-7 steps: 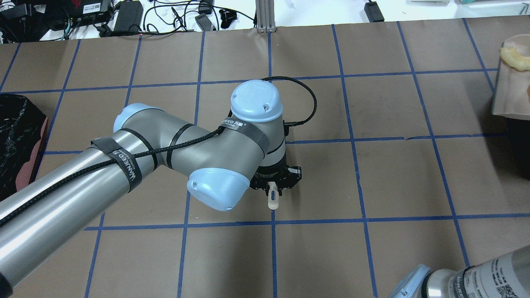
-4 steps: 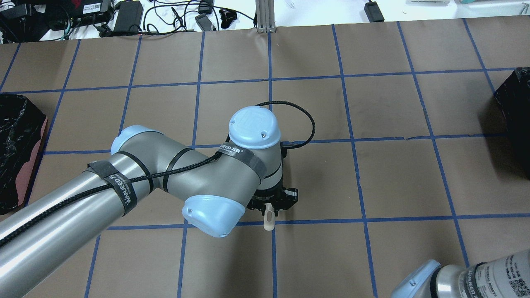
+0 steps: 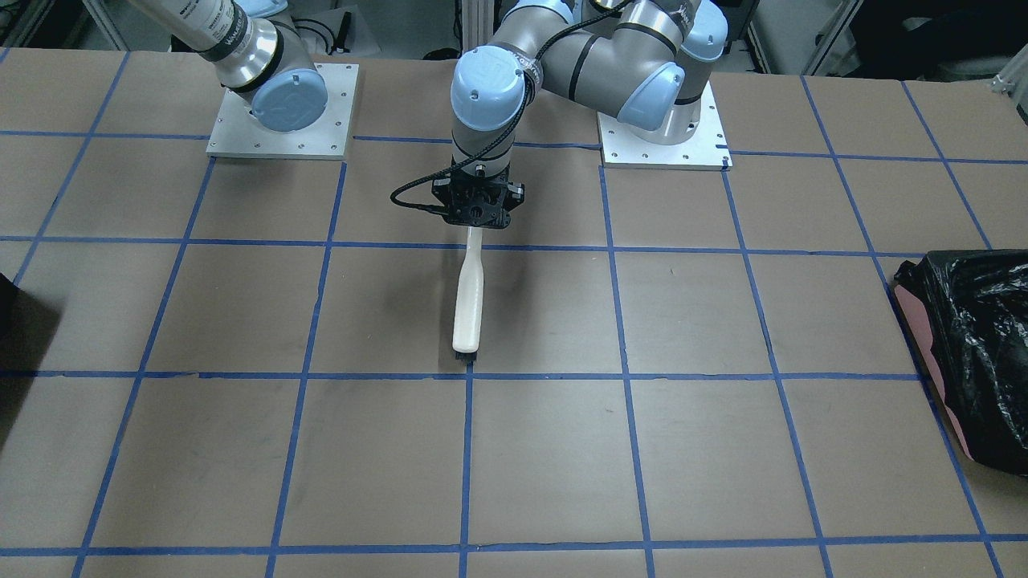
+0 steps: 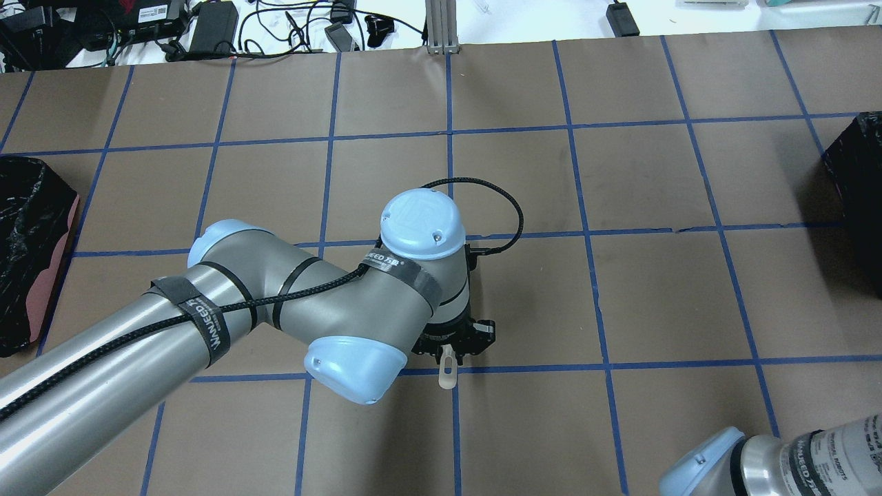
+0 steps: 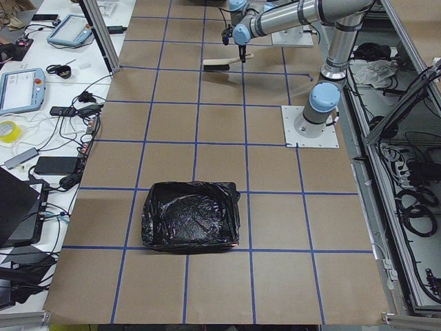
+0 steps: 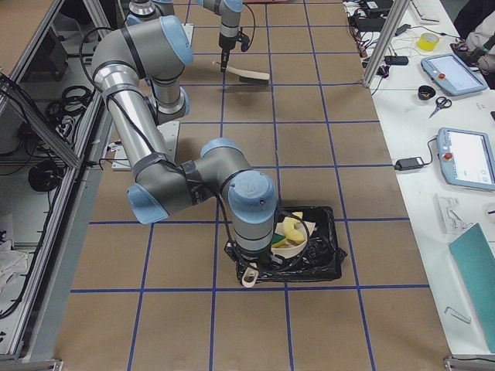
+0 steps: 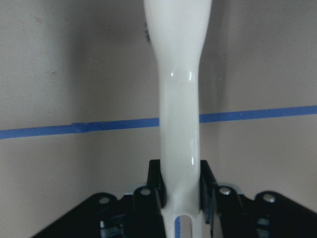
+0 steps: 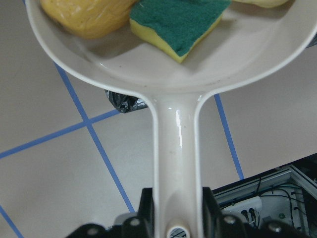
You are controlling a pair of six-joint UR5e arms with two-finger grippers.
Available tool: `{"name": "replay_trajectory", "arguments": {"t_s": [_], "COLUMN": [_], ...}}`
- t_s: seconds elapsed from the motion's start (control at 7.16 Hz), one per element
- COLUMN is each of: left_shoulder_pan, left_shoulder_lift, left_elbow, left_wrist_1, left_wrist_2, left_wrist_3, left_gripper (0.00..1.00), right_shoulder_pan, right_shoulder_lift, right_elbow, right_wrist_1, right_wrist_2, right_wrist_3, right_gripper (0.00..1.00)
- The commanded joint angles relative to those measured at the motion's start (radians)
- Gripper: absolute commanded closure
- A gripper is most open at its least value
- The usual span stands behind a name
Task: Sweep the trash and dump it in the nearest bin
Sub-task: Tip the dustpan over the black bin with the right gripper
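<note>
a second ago the white dustpan (image 8: 173,79) showed at the right edge of the overhead view, above the right-hand bin (image 6: 329,267), with the pale crescent (image 8: 262,2) in it; since then it has slipped out of that view and only the bin's black corner shows there. the side view from the robot's right now finds it low over that bin's mouth, with the right pincer (image 8: 174,206) pressed onto its handle from both sides. the load is not out yet — the orange-yellow lump (image 8: 84,17), the green-and-yellow sponge (image 8: 181,22) and the crescent all lie in the pan's bowl, toward its far rim. meanwhile the left pincer (image 7: 179,186), pinching the brush (image 3: 467,301) by the end of its handle, has drawn back a little toward the robot's side of the counter (image 3: 723,449). whether the brush head touches the paper or hangs just above it i cannot tell. no trash shows on the counter, so the sweeping looks finished, and what remains, as i judge it, is the tip into the bin — the pan is in place for it
</note>
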Motion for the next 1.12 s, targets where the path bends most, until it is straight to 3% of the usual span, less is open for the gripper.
{"name": "replay_trajectory", "arguments": {"t_s": [0.0,0.28,0.42,0.98], "left_shoulder_pan": [-0.001,-0.001,-0.002,-0.002], "left_shoulder_lift": [0.005,-0.019,-0.018,0.004], "left_elbow": [-0.017,-0.019,-0.019,-0.014], "left_wrist_1": [0.006,0.043,0.043,0.043], "left_wrist_2": [0.000,-0.001,0.000,0.006], "left_wrist_3": [0.000,0.000,0.000,0.026], "left_gripper": [1.00,0.96,0.78,0.67], "right_shoulder_pan": [-0.005,0.009,0.033,0.101], "right_shoulder_lift": [0.021,0.018,0.017,0.018], "right_elbow": [-0.053,-0.043,-0.043,-0.037], "right_wrist_1": [-0.019,-0.064,-0.083,-0.149], "right_wrist_2": [-0.034,-0.094,-0.102,-0.166], "right_wrist_3": [-0.086,-0.090,-0.093,-0.078], "right_gripper": [1.00,1.00,1.00,1.00]}}
